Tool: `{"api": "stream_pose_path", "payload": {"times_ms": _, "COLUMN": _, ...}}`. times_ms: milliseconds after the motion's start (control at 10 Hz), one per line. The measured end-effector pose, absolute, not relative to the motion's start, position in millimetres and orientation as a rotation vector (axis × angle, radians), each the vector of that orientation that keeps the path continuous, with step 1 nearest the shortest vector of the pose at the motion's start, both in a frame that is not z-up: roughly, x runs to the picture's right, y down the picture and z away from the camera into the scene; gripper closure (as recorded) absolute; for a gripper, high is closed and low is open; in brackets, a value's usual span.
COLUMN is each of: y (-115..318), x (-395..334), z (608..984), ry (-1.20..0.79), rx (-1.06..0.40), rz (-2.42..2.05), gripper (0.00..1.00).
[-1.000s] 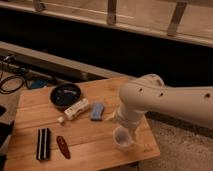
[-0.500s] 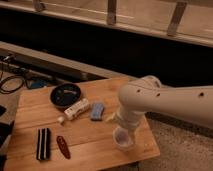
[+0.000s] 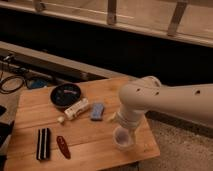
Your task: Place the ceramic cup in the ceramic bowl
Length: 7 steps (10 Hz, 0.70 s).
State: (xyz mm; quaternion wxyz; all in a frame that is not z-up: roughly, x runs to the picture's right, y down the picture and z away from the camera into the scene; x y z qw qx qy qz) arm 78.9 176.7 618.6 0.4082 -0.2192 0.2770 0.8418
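Observation:
The ceramic cup (image 3: 122, 139), small and pale, stands on the wooden table (image 3: 95, 137) near its front right edge. My gripper (image 3: 122, 128) is right above the cup at the end of the big white arm, which hides most of it. I cannot tell whether it touches the cup. The ceramic bowl (image 3: 65, 94), shallow and dark, sits at the table's back left, well apart from the cup and gripper.
A white bottle-like object (image 3: 76, 108) lies just in front of the bowl, with a small blue block (image 3: 97, 111) to its right. A black ridged object (image 3: 43, 144) and a dark red item (image 3: 62, 146) lie front left. Cables (image 3: 12, 82) lie on the floor at left.

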Motion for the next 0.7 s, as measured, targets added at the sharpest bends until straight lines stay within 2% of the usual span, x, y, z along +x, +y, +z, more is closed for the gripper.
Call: {"api": "stream_pose_path", "payload": {"times_ms": 700, "y": 190.3, "x": 140.1, "z": 664.1, "ry": 0.881, "rx": -0.592, "rz": 2.132, "gripper": 0.20}}
